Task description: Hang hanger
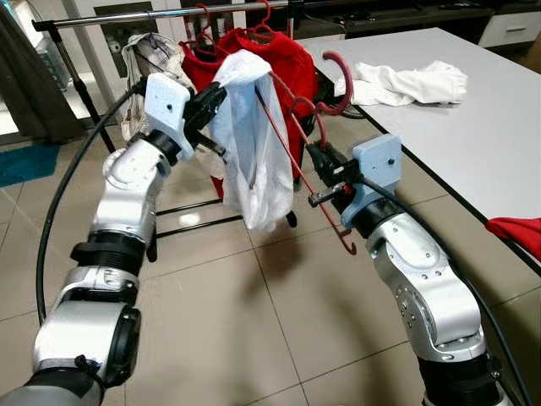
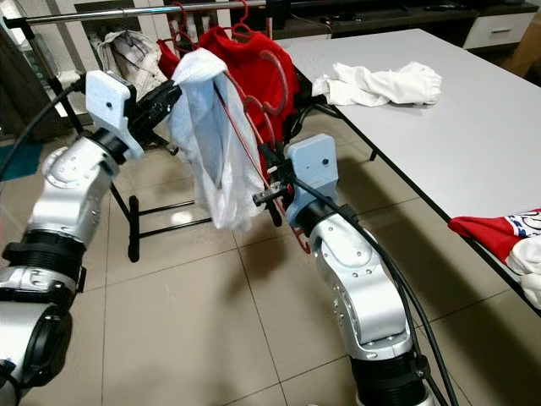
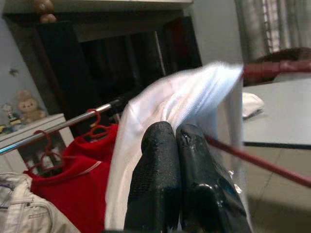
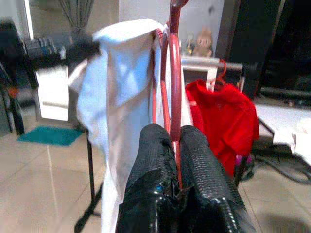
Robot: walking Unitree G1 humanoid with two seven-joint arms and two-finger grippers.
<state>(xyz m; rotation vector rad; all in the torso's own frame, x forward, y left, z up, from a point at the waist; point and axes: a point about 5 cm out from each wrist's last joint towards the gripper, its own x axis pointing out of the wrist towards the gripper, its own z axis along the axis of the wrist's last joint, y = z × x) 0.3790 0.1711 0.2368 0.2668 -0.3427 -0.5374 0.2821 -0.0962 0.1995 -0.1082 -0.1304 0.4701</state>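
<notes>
Half the red hanger [image 1: 287, 152] behind white cloth [image 1: 249, 144]

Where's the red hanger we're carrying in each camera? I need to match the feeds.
Left eye: hanger centre, beside the white garment.
Right eye: hanger centre-left.
Left wrist: hanger a red bar at right.
Right wrist: hanger centre, above the fingertips.
Shared landmark: the white garment.

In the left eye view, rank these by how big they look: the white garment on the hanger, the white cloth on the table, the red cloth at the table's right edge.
1. White garment, draped on the red hanger, though it is nearest the camera.
2. White cloth on the table.
3. Red cloth, cut off by the frame edge.
</notes>
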